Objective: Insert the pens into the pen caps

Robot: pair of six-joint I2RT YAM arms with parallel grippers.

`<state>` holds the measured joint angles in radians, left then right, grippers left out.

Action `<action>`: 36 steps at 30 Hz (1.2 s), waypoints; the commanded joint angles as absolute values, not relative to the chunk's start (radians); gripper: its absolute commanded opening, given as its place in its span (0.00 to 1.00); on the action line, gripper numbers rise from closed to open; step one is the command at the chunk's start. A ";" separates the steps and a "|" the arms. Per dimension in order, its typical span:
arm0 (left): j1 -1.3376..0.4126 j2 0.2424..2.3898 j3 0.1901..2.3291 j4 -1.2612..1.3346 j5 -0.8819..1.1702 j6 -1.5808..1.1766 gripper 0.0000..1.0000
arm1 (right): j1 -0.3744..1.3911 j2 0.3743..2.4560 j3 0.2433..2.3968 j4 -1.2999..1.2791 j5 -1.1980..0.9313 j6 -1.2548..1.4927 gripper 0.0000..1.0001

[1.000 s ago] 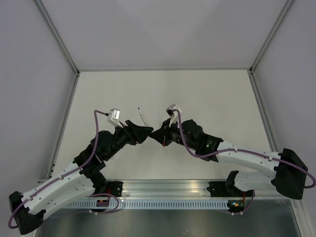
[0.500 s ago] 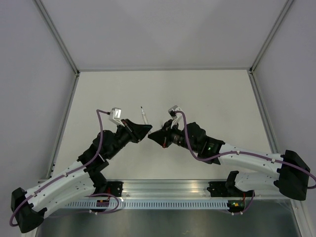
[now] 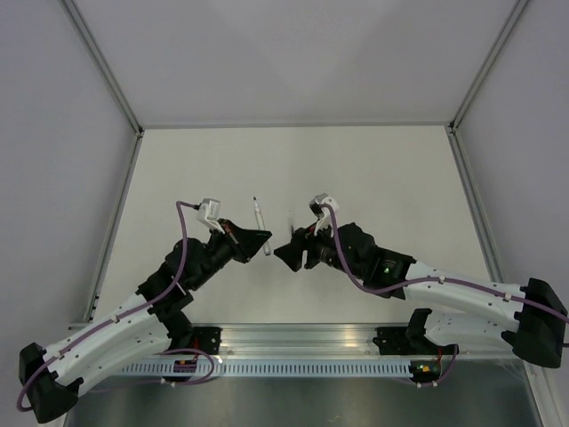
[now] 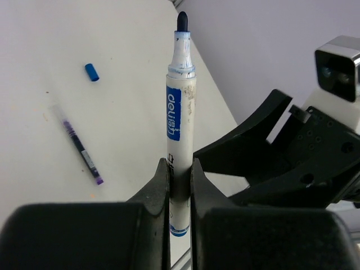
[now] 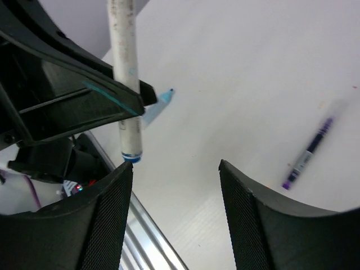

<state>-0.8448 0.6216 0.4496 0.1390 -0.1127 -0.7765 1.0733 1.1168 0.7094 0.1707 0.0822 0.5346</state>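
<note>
Left arm (image 3: 116, 325): reaches from the near left corner toward the middle of the table (image 3: 373, 169), with a purple cable (image 3: 180, 258) running along it.
Left gripper (image 3: 264, 238): clamped tight on the white pen; in the left wrist view (image 4: 180, 169) the two fingers pinch the lower barrel close to its back end.
White pen (image 4: 180, 112): uncapped, standing straight up out of the left fingers. Its dark blue tip points away from the gripper, and a blue label runs along the barrel. In the top view (image 3: 259, 216) it shows as a thin stick aimed at the far side of the table. In the right wrist view (image 5: 125, 73) its back end sticks out free past the left fingers.
Blue cap (image 4: 91, 72): lies alone on the table, well apart from the white pen, up and to the left of it in the left wrist view.
Dark pen (image 4: 82, 152): lies flat on the table near the blue cap but not touching it, with purple at one end; it is blurred in the right wrist view (image 5: 308, 154).
Light blue piece (image 5: 160, 104): partly hidden behind a left finger; I cannot tell whether it is a cap.
Right gripper (image 3: 286, 252): fingers spread wide with nothing between them (image 5: 174, 164). It faces the left gripper from just beside it, not touching the white pen.
Right arm (image 3: 462, 289): stretches in from the near right corner.
</note>
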 commanded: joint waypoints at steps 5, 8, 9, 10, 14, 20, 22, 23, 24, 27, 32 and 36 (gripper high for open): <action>-0.847 0.612 0.491 -0.055 -0.141 -0.565 0.02 | 0.908 1.098 0.833 -0.119 0.281 0.419 0.63; -0.847 0.615 0.454 -0.051 -0.126 -0.519 0.02 | 0.819 1.200 0.940 -0.219 0.317 0.358 0.61; -0.848 0.621 0.451 -0.048 -0.118 -0.493 0.02 | 0.793 1.241 1.006 -0.266 0.310 0.348 0.62; -0.847 0.624 0.451 -0.046 -0.085 -0.477 0.02 | 0.740 1.284 1.038 -0.290 0.293 0.336 0.62; -0.847 0.629 0.440 -0.008 0.026 -0.417 0.02 | 0.640 1.538 1.192 -0.376 0.246 0.325 0.59; -0.847 0.644 0.425 0.057 0.153 -0.399 0.02 | 0.588 1.791 1.435 -0.463 0.258 0.316 0.55; -0.847 0.643 0.426 0.064 0.185 -0.391 0.02 | 0.583 1.868 1.471 -0.469 0.244 0.310 0.54; -0.847 0.640 0.425 0.069 0.193 -0.388 0.02 | 0.581 1.893 1.501 -0.477 0.242 0.313 0.53; -0.847 0.635 0.425 0.072 0.195 -0.388 0.02 | 0.581 1.914 1.517 -0.480 0.239 0.311 0.53; -0.847 0.614 0.420 0.069 0.189 -0.387 0.02 | 0.572 1.999 1.568 -0.495 0.241 0.310 0.52; -0.847 0.597 0.410 0.071 0.167 -0.394 0.02 | 0.538 2.100 1.618 -0.502 0.239 0.314 0.49; -0.847 0.617 0.416 0.083 0.201 -0.394 0.02 | 0.526 2.132 1.635 -0.497 0.229 0.299 0.49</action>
